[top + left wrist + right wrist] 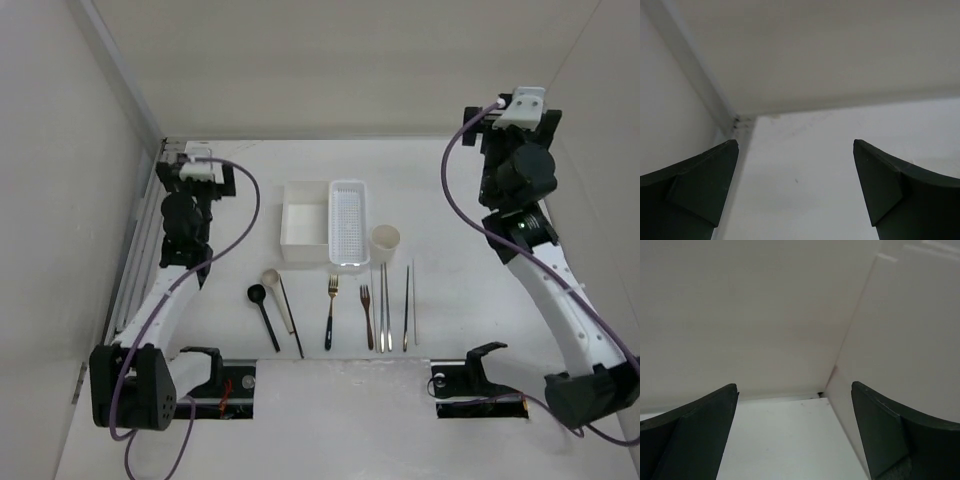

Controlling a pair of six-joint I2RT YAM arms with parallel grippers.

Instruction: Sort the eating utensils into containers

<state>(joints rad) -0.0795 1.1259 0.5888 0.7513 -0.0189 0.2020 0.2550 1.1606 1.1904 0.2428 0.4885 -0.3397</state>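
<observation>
The eating utensils lie in a row near the table's front edge: a black spoon [263,315], a beige spoon [277,294], a black chopstick [291,318], a gold fork with a black handle [331,310], a small brown fork [367,316], metal chopsticks [384,305] and a thin dark chopstick [407,306]. Behind them stand the containers: a square white box [304,226], a perforated basket [349,222] and a round cream cup [385,239]. My left gripper [795,145] is open over bare table by the back left corner. My right gripper [794,386] is open facing the back right corner. Neither holds anything.
The left arm [186,215] is folded back along the left wall, beside a metal rail [135,255]. Raised at the right side is the right arm [520,175]. White walls close the table on the left, back and right.
</observation>
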